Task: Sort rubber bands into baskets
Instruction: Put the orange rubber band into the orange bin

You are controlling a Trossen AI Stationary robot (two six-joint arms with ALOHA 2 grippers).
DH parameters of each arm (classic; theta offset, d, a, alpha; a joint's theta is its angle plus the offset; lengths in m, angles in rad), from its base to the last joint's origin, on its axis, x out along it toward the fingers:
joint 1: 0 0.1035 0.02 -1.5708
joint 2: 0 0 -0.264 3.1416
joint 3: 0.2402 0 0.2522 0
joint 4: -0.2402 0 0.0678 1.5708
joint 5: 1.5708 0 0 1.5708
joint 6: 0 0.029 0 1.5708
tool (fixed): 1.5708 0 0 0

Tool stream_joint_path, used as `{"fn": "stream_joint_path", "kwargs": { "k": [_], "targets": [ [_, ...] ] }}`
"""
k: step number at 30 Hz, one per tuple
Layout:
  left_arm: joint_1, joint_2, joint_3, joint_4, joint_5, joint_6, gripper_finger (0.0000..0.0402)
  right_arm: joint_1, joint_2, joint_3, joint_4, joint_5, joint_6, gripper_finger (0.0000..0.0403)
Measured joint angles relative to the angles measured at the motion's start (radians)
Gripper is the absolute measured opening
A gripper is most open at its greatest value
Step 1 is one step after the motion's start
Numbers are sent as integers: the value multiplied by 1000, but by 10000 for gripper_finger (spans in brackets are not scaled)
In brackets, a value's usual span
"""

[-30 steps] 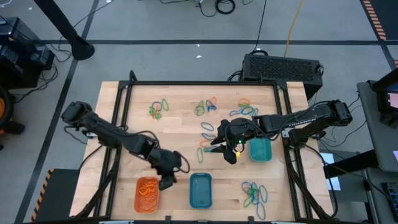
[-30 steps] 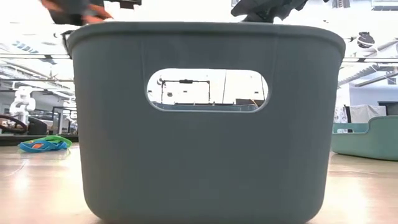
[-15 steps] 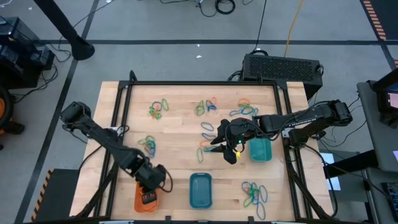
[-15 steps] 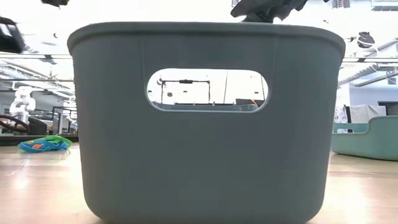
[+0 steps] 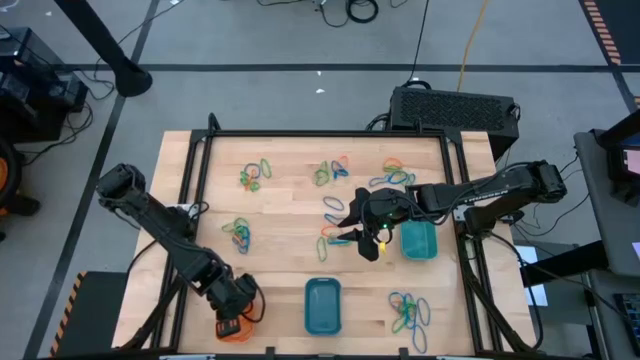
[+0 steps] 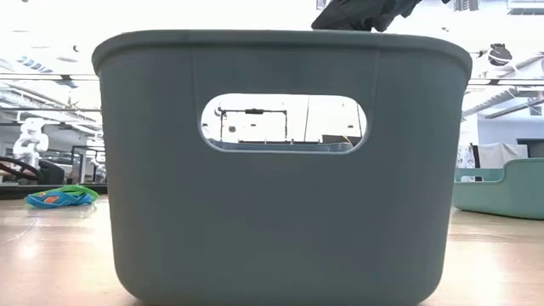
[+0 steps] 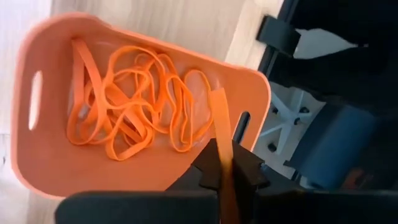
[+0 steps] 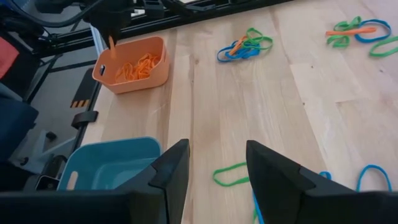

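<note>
The orange basket (image 7: 43, 155) stands at the table's near left and holds several orange rubber bands (image 7: 134, 109). My left gripper (image 7: 224, 169) hangs over its rim (image 5: 232, 330), shut on one more orange rubber band (image 7: 219, 118). The right wrist view shows that gripper (image 8: 112, 28) above the basket (image 8: 132, 65). My right gripper (image 8: 216, 165) stands open above the table's middle (image 5: 345, 232), over a green band (image 8: 231, 174) lying on the wood. The blue basket (image 5: 322, 305) is near the front edge, and the teal-green basket (image 5: 418, 240) is at the right. My left gripper pinches the orange band between its two fingers at one end of the loop (image 7: 224, 163). The fingers slant down from above. The free part of the band (image 8: 112, 42) hangs below them, clear of the basket and the bands in it.
Mixed heaps of orange, blue and green bands lie at the far left (image 5: 255, 175), far middle (image 5: 330, 170), far right (image 5: 392, 175), left (image 5: 238, 232) and near right (image 5: 410, 312). In the low view the blue basket's wall (image 6: 280, 195) fills the picture.
My left gripper has swung from between the orange and blue baskets toward the table's near left corner, turning as it went. It now hangs over the orange basket with the orange band still between its fingers.
</note>
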Motion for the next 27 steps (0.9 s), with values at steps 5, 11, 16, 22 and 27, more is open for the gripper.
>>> {"fn": "stream_joint_path", "kwargs": {
  "k": [5, 11, 16, 22, 27],
  "targets": [
    [-28, 0, 0, 0, -83, 49, 25, 0, 0, 0, 0, 0, 0, 151],
    [-46, 1, 0, -9, -124, 51, 27, 0, 0, 0, 0, -3, 9, 151],
    [-47, 1, 0, -11, -124, 52, 28, 0, 0, 0, -1, -4, 9, 151],
    [-47, 1, -1, -39, -130, 101, 29, 0, 0, 0, -1, -5, 9, 151],
    [-47, 1, -1, -56, -132, 103, 32, 0, 0, 0, -3, -5, 9, 151]
  ]
}}
